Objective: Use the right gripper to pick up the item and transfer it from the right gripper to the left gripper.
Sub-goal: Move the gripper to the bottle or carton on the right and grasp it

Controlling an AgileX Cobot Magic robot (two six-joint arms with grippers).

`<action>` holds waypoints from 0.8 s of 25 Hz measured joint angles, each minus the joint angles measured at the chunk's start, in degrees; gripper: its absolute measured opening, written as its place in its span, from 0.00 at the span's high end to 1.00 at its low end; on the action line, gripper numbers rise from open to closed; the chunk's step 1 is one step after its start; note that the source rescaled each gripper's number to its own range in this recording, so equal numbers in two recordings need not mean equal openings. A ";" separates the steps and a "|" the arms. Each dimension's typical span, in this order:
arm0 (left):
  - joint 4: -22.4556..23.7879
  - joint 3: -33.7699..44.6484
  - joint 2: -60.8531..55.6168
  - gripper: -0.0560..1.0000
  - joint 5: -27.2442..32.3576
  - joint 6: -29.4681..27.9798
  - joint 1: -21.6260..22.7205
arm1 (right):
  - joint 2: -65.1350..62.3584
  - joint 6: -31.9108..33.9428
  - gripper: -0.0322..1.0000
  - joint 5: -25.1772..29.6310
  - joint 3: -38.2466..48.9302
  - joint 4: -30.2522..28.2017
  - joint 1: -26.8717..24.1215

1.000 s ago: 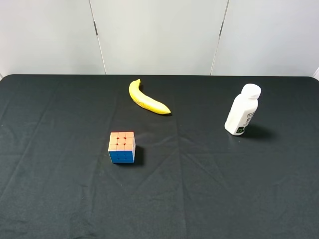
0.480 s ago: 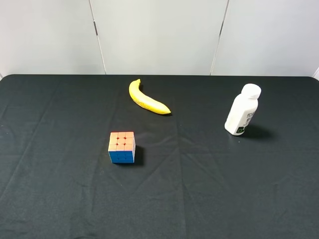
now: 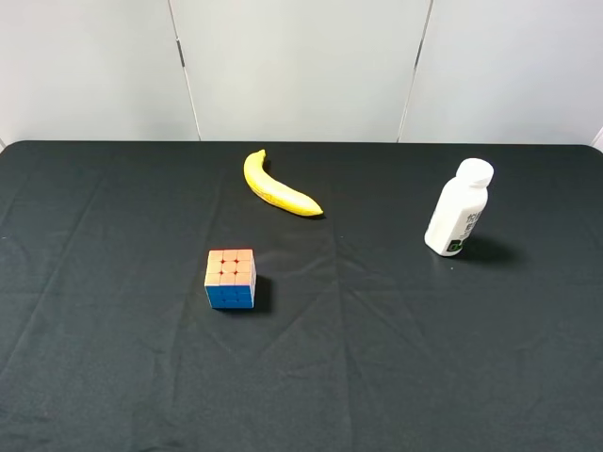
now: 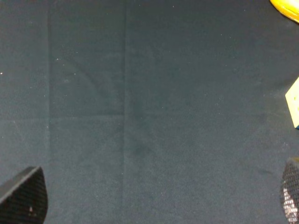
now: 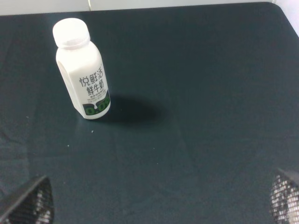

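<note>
The item, a small white bottle [image 3: 458, 209] with a white cap and a green and black label, stands upright at the right of the black table. It also shows in the right wrist view [image 5: 83, 70]. My right gripper [image 5: 156, 205] is open and empty, well short of the bottle, with only its two mesh-patterned fingertips [image 5: 28, 207] showing. My left gripper [image 4: 156, 200] is open and empty over bare cloth, with its fingertips [image 4: 23, 198] at the frame corners. Neither arm shows in the exterior high view.
A yellow banana [image 3: 278, 188] lies at the back middle; its tip shows in the left wrist view [image 4: 286, 7]. A multicoloured puzzle cube [image 3: 231, 278] sits left of centre, and its edge shows in the left wrist view [image 4: 294, 100]. A black cloth [image 3: 377, 358] covers the table; a white wall stands behind.
</note>
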 joint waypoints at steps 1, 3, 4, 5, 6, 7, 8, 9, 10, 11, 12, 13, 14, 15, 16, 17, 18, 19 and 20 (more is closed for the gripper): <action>0.00 0.00 0.00 0.00 0.00 0.00 0.00 | 0.00 0.00 0.00 0.00 0.00 0.00 0.00; 0.00 0.00 0.00 0.00 0.00 0.00 0.00 | 0.00 0.00 0.00 0.00 0.00 0.00 0.00; 0.00 0.00 0.00 0.00 0.00 0.00 0.00 | 0.00 0.00 0.00 0.00 0.00 0.00 0.00; 0.00 0.00 0.00 0.00 0.00 0.00 0.00 | 0.00 0.00 0.00 0.00 0.00 0.00 0.00; 0.00 0.00 0.00 0.00 0.00 0.00 0.00 | 0.00 0.00 0.00 0.00 0.00 0.00 0.00; 0.00 0.00 0.00 0.00 0.00 0.00 0.00 | 0.00 0.00 0.00 0.00 0.00 0.00 0.00; 0.00 0.00 0.00 0.00 0.00 0.00 0.00 | 0.00 0.00 0.00 0.00 0.00 0.00 0.00; 0.00 0.00 0.00 0.00 0.00 0.00 0.00 | 0.00 0.00 0.00 0.00 0.00 0.00 0.00; 0.00 0.00 0.00 0.00 0.00 0.00 0.00 | 0.00 0.00 0.00 0.00 0.00 0.00 0.00; 0.00 0.00 0.00 0.00 0.00 0.00 0.00 | 0.00 0.00 0.00 0.00 -0.06 0.00 0.00; 0.00 0.00 0.00 0.00 0.00 0.00 0.00 | 0.00 0.00 0.00 0.07 -0.28 0.00 0.00; 0.00 0.00 0.00 0.00 -0.05 0.00 0.00 | 0.19 0.00 0.00 0.18 -0.86 0.00 0.00; 0.00 0.00 0.00 0.00 -0.18 0.00 0.00 | 0.53 0.00 0.00 0.53 -1.65 0.00 0.00; 0.00 0.00 0.00 0.00 -0.48 0.00 0.00 | 1.27 0.00 0.00 1.11 -2.88 0.00 0.00; 0.00 0.00 0.00 0.00 -0.56 0.00 0.00 | 2.43 0.00 0.00 2.17 -4.24 0.00 0.00; 0.00 0.00 0.00 0.00 -0.56 0.00 0.00 | 3.89 -0.05 0.00 2.96 -5.66 0.00 0.00; 0.00 0.00 0.00 0.00 -0.56 0.00 0.00 | 5.57 -0.13 0.00 3.78 -7.16 0.00 0.00; 0.00 0.00 0.00 0.00 -0.51 0.00 0.00 | 7.11 -0.26 0.00 4.55 -8.49 0.00 0.00; 0.00 0.00 0.00 0.00 -0.51 0.00 0.00 | 9.09 -0.89 0.00 4.98 -10.11 0.05 0.00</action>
